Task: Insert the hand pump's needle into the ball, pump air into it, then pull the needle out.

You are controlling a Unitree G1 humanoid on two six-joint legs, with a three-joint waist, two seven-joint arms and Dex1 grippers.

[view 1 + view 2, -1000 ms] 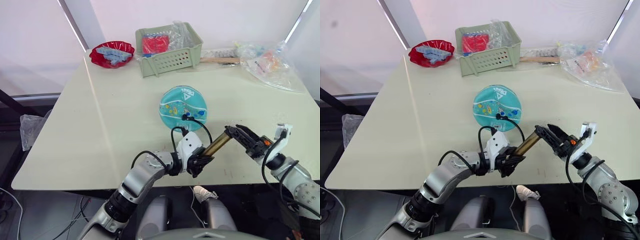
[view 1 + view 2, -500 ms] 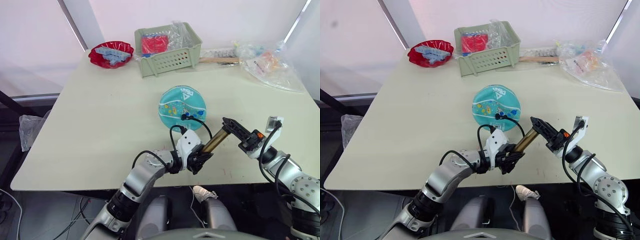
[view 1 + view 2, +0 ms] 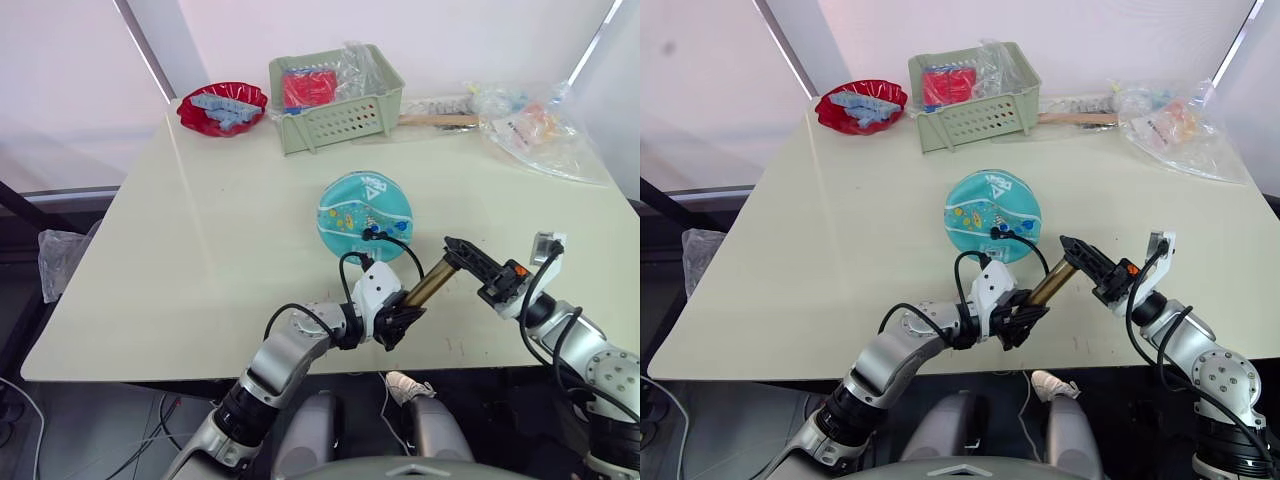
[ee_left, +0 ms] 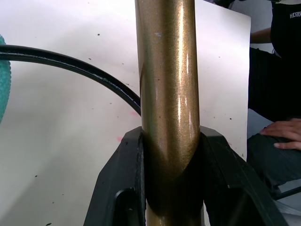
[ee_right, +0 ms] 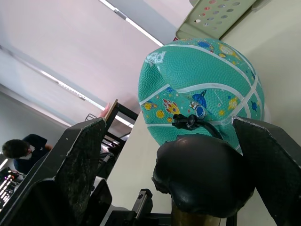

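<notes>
Left gripper (image 3: 398,322): my fingers (image 4: 123,186) are clamped on the pump (image 3: 432,284) at its lower barrel, steadying it at a slant over the table's (image 3: 200,240) near edge. Right gripper (image 3: 462,258): spread wide around the pump's black top knob (image 5: 200,179), not closed on it; I judge it placed to work the plunger. Hose (image 3: 398,250): loops from the pump to the ball (image 3: 365,213). Needle fitting (image 5: 188,121): seated against the ball, so insertion looks done. Ball: sits mid-table, just beyond the pump.
</notes>
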